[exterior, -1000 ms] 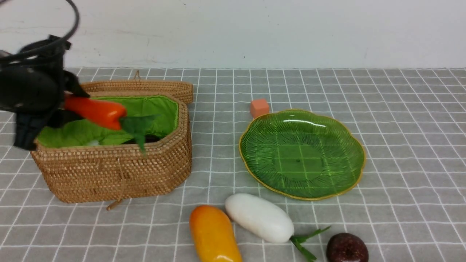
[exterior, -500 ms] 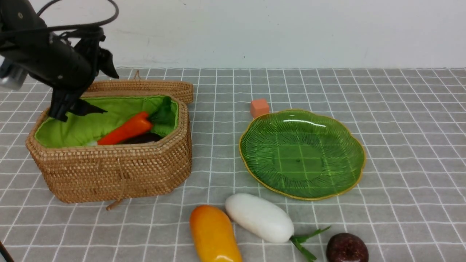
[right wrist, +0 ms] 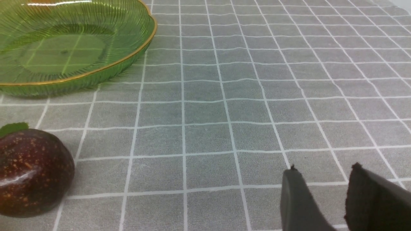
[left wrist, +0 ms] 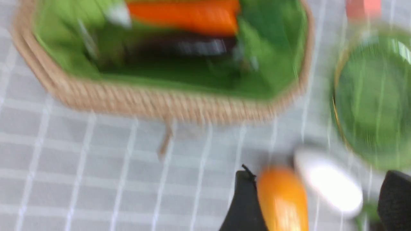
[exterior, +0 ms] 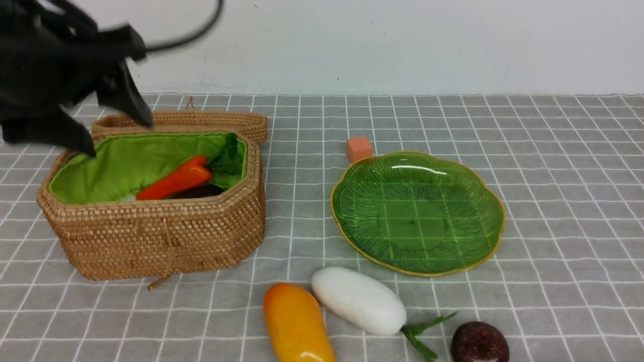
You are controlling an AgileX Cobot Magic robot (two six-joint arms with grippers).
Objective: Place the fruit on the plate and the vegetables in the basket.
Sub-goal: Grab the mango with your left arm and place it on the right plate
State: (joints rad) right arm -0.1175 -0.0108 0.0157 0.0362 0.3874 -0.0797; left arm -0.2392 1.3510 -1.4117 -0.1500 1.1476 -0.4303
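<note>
Two vegetables lie in the wicker basket (exterior: pixel 151 236): an orange carrot (exterior: pixel 173 185) slanting across the green lining and a dark eggplant (exterior: pixel 198 192) just beside it. The left gripper (exterior: pixel 119 137) hovers over the basket's far left corner, its jaws spread wide and holding nothing. The woven lid (exterior: pixel 201 119) lies behind the basket.

One vegetable is not yet in, the white radish (exterior: pixel 358 300), which lies on the checked tablecloth (exterior: pixel 553 201) at the robot's edge. Its long axis runs diagonally, with the blunt end toward the basket and the green stalks trailing toward the robot's right. From the left jaws it lies nearer the robot and off to the right, well apart from them. That arm would likely have to come back across the basket and turn to close across the radish's narrow width.

An orange-yellow mango (exterior: pixel 296 324) lies just to the left of the radish, close enough to crowd a finger on that side. A dark maroon fruit (exterior: pixel 479 343) sits near the stalks. The green leaf-ribbed plate (exterior: pixel 417 211) holds nothing yet, and a small orange cube (exterior: pixel 358 149) stands at its far rim. No lemon is in sight.

The right gripper (right wrist: pixel 324 166) is low over the cloth near the maroon fruit, its jaws a little apart and gripping nothing. It looks to be the closer arm for the fruit.
</note>
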